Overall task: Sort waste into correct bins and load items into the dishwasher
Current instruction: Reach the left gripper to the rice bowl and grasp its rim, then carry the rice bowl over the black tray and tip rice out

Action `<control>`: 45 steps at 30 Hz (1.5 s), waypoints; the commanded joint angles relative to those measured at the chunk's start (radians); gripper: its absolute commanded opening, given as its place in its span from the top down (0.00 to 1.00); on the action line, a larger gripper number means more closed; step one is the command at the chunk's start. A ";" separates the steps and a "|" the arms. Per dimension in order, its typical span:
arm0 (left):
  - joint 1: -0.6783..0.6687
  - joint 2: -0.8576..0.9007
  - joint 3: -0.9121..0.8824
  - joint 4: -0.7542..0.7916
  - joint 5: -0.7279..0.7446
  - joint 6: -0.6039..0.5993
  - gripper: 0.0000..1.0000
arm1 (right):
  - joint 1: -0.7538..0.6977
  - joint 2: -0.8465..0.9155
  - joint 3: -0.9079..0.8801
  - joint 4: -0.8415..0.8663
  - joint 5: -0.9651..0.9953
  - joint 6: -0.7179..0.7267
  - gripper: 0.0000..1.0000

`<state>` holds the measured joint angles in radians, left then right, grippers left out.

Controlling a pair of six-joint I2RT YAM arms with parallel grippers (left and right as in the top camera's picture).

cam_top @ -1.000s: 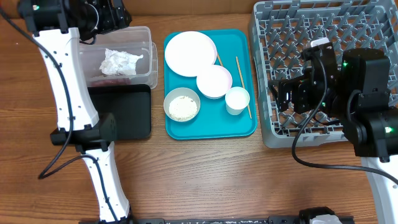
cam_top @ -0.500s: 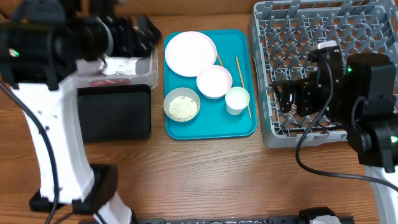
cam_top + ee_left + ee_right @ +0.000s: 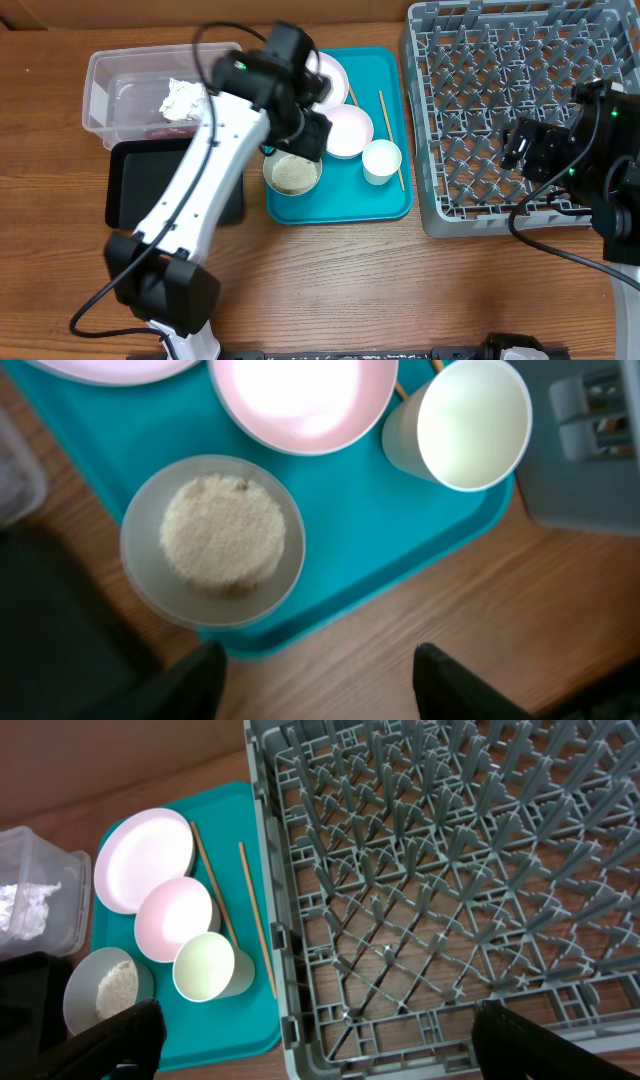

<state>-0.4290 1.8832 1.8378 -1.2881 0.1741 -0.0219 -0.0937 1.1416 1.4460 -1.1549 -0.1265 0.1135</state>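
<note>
My left gripper [image 3: 320,685] is open and empty, hovering over the front of the teal tray [image 3: 395,195] just above the bowl of white rice [image 3: 293,173] [image 3: 212,540]. An empty white bowl [image 3: 350,128], a white cup [image 3: 381,160] and two chopsticks [image 3: 391,135] lie on that tray. The white plate [image 3: 337,75] is partly hidden by my left arm. The crumpled tissue [image 3: 183,98] lies in the clear tub [image 3: 110,90] over reddish scraps [image 3: 158,129]. My right gripper [image 3: 320,1040] is open and empty above the grey dish rack [image 3: 500,90], which holds nothing.
The black tray [image 3: 140,185] sits in front of the clear tub, left of the teal tray. The dish rack fills the right side. Bare wooden table runs along the front edge.
My left arm has swung from over the clear tub at the far left to above the teal tray by the rice bowl. My right arm has drawn back to the right over the rack.
</note>
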 commanded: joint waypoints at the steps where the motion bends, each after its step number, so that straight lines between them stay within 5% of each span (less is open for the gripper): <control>1: -0.040 0.025 -0.105 0.075 -0.040 0.069 0.44 | -0.004 -0.013 0.029 -0.003 0.002 0.013 0.00; 9: -0.063 0.142 -0.208 0.184 -0.098 0.060 0.69 | -0.004 -0.006 0.028 -0.005 0.002 0.014 0.00; 20: -0.071 0.238 -0.208 0.216 -0.123 0.032 0.70 | -0.004 0.018 0.028 -0.003 0.002 0.014 0.00; 31: -0.071 0.260 -0.208 0.225 -0.131 -0.008 0.96 | -0.004 0.021 0.028 -0.003 0.002 0.014 0.00; 45: -0.068 0.247 -0.074 0.053 -0.080 -0.012 0.96 | -0.004 0.021 0.028 -0.003 0.002 0.014 0.00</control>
<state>-0.4976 2.1338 1.6943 -1.1934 0.0418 -0.0200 -0.0940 1.1633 1.4460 -1.1622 -0.1265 0.1207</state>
